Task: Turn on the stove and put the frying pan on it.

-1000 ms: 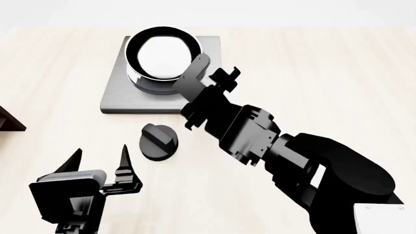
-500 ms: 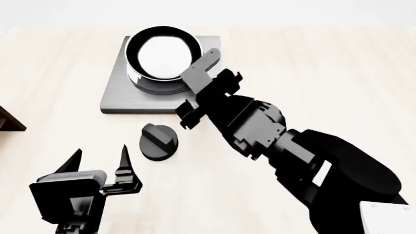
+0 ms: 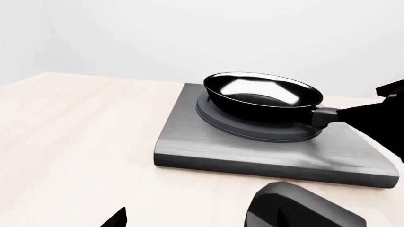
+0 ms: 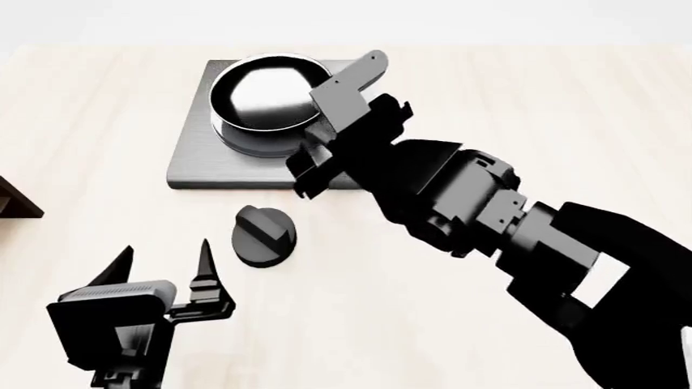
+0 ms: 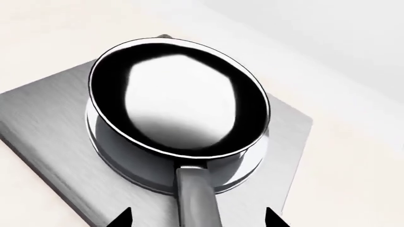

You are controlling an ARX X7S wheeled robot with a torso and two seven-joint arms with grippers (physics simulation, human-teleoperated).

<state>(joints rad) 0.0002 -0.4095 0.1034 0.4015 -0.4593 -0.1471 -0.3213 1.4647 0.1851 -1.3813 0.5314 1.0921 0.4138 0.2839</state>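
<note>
Head view: frying pan (image 4: 265, 96) on stove (image 4: 200, 154); knob (image 4: 264, 235) between wide-spread left end effector (image 4: 162, 263) and right arm (image 4: 454, 203)

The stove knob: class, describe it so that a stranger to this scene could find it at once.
Start at the flat square grey metal stove on the pale wooden table. Just off its near edge, apart from the slab, a round black ridged knob lies on the wood. Unlike the glossy black frying pan on the burner, it is small, matt and handleless.

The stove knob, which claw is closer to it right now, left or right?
Left. The left claw sits open just beside the knob, toward the robot. The right claw is farther off, at the frying pan's handle over the stove.
</note>
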